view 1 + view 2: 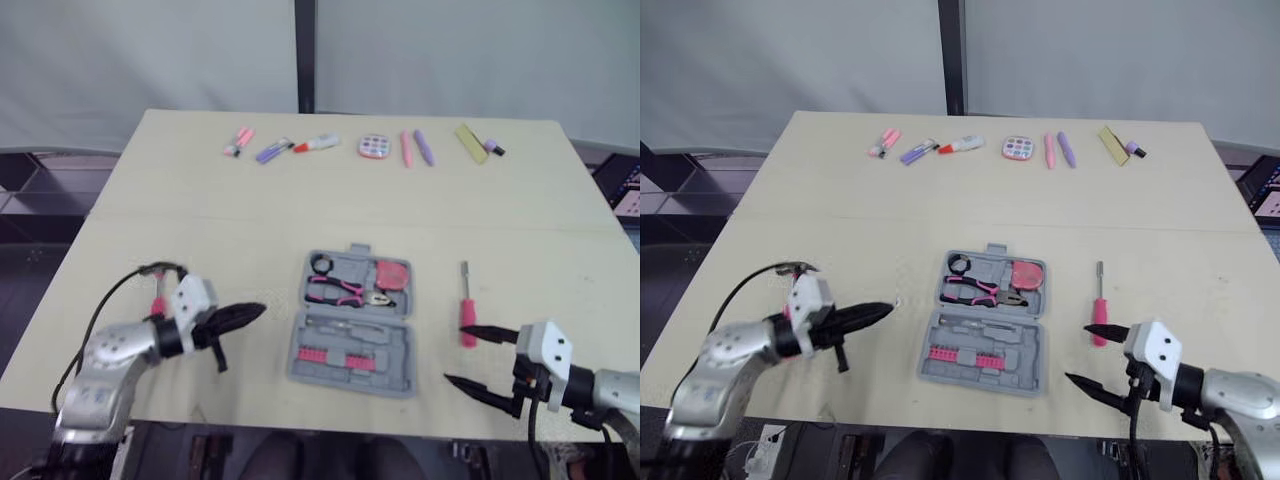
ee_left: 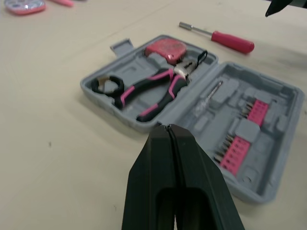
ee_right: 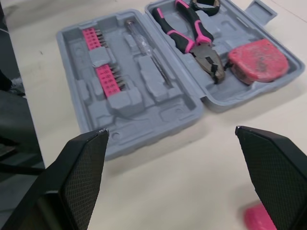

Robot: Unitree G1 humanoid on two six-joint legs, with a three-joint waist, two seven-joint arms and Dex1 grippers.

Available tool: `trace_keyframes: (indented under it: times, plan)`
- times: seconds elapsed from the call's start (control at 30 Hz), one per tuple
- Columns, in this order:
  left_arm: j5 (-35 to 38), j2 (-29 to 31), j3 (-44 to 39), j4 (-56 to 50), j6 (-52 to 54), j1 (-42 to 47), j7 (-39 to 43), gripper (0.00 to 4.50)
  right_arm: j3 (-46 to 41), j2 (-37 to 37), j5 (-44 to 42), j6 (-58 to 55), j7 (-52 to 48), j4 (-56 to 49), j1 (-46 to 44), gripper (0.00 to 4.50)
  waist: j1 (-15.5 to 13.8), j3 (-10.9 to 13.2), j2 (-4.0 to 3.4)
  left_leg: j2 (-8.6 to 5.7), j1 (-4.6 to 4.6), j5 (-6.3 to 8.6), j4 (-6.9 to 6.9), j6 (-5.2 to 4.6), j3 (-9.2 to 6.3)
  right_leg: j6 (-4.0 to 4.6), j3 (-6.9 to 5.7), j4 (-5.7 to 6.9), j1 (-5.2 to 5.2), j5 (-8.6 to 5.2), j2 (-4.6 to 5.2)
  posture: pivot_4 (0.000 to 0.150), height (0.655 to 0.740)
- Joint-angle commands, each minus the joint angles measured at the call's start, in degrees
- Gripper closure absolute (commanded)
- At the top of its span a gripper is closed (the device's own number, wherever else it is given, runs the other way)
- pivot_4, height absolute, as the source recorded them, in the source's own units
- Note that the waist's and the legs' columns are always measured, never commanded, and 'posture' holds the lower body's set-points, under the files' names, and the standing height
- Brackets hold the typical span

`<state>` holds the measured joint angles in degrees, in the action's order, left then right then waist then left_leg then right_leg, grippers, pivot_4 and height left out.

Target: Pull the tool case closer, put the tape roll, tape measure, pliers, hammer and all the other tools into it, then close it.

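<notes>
The grey tool case (image 1: 352, 322) lies open at the middle of the table's near half. Its far half holds a black tape roll (image 1: 322, 264), pink-handled pliers (image 1: 345, 289) and a pink tape measure (image 1: 393, 273). Its near half holds pink bits (image 1: 335, 358). A pink-handled screwdriver (image 1: 466, 306) lies on the table to the right of the case. My left gripper (image 1: 243, 316) is shut and empty, to the left of the case, pointing at it. My right gripper (image 1: 476, 357) stands open near the front edge, just in front of the screwdriver's handle.
Along the far side of the table (image 1: 200, 230) lie several small items: pink and purple markers (image 1: 272, 150), a round palette (image 1: 375, 146), two pens (image 1: 415, 148) and a yellow block (image 1: 471, 142). A black cable (image 1: 110, 300) loops over my left arm.
</notes>
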<state>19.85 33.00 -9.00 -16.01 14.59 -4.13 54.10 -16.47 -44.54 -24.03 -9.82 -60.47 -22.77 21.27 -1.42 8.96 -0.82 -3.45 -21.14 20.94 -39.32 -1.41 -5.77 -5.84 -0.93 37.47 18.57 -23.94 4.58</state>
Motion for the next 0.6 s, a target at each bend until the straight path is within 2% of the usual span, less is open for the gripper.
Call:
trace_keyframes:
  times: [0.03, 0.13, 0.2, 0.5, 0.6]
  plan:
    - [0.94, -0.5, -2.32, -4.9, -2.54, -7.51, -1.44, 4.45, 0.22, 1.28, -0.8, -0.12, 1.0, -4.34, 3.07, 0.0, -0.03, 0.0, 0.0, 0.0, -0.01, 0.0, 0.01, 0.0, 0.01, 0.0, 0.02, -0.07, -0.03, 0.0, 0.0, 0.15, 0.7134]
    - [-0.83, -2.19, -2.96, -6.4, -5.62, -16.39, -3.54, 4.45, 0.74, 2.62, -0.39, -0.14, 2.07, -6.12, 6.05, 0.0, 0.05, 0.0, 0.0, 0.01, 0.0, 0.0, 0.05, 0.0, 0.02, 0.0, 0.03, -0.17, -0.07, 0.0, -0.01, 0.15, 0.7134]
    - [-1.11, -2.64, -2.98, -6.84, -6.98, -19.07, -4.33, 4.45, 0.72, 3.09, -0.25, -0.09, 2.45, -6.59, 7.19, 0.0, 0.06, 0.0, 0.0, 0.03, 0.01, 0.0, 0.1, 0.0, 0.04, 0.0, 0.04, -0.41, -0.13, 0.0, -0.02, 0.15, 0.7134]
    - [-0.64, -3.51, -3.64, -7.56, -10.15, -23.86, -7.16, 4.45, 0.52, 3.23, -0.14, 0.73, 2.64, -6.36, 9.33, 0.0, 0.06, 0.0, 0.01, 0.04, 0.01, -0.02, 0.14, 0.04, 0.07, 0.0, 0.04, -0.61, -0.21, 0.0, -0.02, 0.15, 0.7134]
    - [-0.14, -4.0, -3.82, -7.83, -10.37, -24.52, -8.09, 3.62, 0.51, 3.19, -0.07, 0.85, 2.56, -5.97, 9.27, 0.0, 0.13, 0.0, 0.01, 0.08, 0.01, -0.02, 0.15, 0.04, 0.09, 0.0, 0.02, -0.61, -0.21, 0.0, -0.04, 0.15, 0.7134]
